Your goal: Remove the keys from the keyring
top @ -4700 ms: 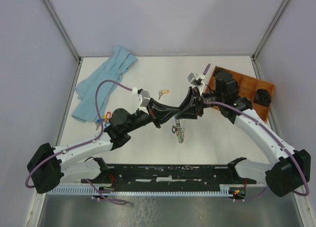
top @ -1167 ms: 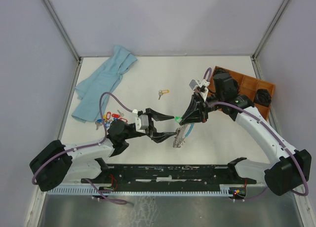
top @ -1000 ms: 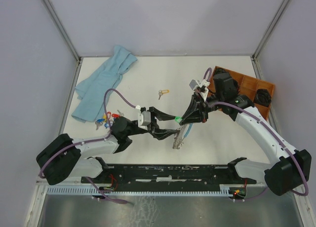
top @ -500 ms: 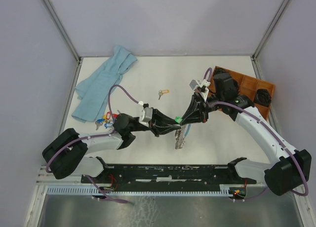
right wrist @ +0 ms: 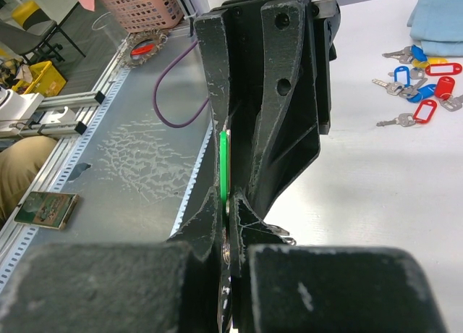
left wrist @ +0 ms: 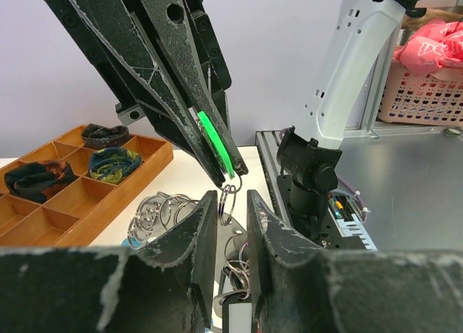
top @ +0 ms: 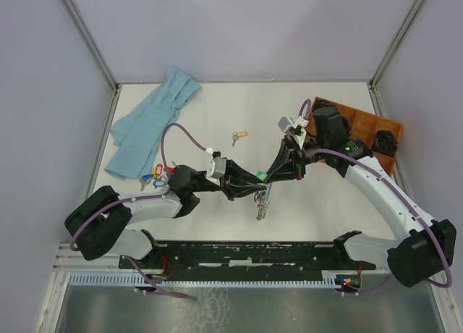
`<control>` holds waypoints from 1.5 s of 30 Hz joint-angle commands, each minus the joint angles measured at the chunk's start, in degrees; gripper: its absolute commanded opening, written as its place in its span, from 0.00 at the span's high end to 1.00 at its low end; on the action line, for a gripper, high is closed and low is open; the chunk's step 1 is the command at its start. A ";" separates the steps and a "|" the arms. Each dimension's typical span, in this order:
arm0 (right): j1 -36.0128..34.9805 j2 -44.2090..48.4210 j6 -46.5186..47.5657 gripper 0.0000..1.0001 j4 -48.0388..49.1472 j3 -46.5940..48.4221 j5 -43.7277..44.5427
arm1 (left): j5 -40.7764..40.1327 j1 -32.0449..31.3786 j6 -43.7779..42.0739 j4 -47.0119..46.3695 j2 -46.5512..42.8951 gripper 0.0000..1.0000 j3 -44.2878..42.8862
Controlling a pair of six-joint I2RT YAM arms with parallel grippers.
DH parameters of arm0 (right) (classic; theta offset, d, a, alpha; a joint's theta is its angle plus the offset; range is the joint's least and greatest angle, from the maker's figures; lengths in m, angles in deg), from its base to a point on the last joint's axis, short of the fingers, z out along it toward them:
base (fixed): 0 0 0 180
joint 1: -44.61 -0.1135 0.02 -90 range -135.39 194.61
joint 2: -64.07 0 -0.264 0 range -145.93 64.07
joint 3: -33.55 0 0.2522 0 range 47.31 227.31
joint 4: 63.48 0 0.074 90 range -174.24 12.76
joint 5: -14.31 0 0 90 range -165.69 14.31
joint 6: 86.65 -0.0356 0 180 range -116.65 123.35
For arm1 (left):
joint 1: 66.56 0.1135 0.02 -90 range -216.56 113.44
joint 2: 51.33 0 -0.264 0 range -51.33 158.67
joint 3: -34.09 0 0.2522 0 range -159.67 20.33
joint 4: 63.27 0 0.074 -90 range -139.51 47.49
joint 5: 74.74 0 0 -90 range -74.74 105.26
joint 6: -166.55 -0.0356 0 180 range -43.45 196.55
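The keyring (top: 262, 205) hangs as a bunch of silver keys and split rings below my right gripper (top: 265, 177), above the table. That gripper (right wrist: 230, 203) is shut on a green key tag (right wrist: 225, 166) at the top of the bunch. My left gripper (top: 249, 190) comes in from the left. Its jaws (left wrist: 231, 197) stand narrow around small split rings (left wrist: 228, 203) and a white-labelled tag just under the green tag (left wrist: 217, 141). More ring coils (left wrist: 155, 213) hang to the left of the left fingers.
Loose keys with red, blue and yellow tags (top: 155, 175) lie at the left, also seen from the right wrist (right wrist: 419, 87). One key with an orange tag (top: 239, 136) lies mid-table. A light blue cloth (top: 152, 123) is back left. An orange compartment tray (top: 362, 127) stands at the right.
My left gripper has moved right to the hanging bunch and its jaws have narrowed around the rings. The right gripper has kept still with the green tag.
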 commanded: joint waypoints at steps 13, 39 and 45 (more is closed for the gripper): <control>0.20 1.03 1.07 0.99 1.14 3.07 -3.90 | 1.50 0.17 3.17 -1.24 1.07 0.75 -2.53; 0.24 1.49 1.21 0.99 1.07 3.09 -3.73 | -1.16 0.16 4.06 0.05 -0.96 0.97 -1.28; 0.79 1.64 4.25 0.99 -2.31 3.91 -2.31 | -6.08 -0.02 7.78 -0.68 -3.46 0.97 1.07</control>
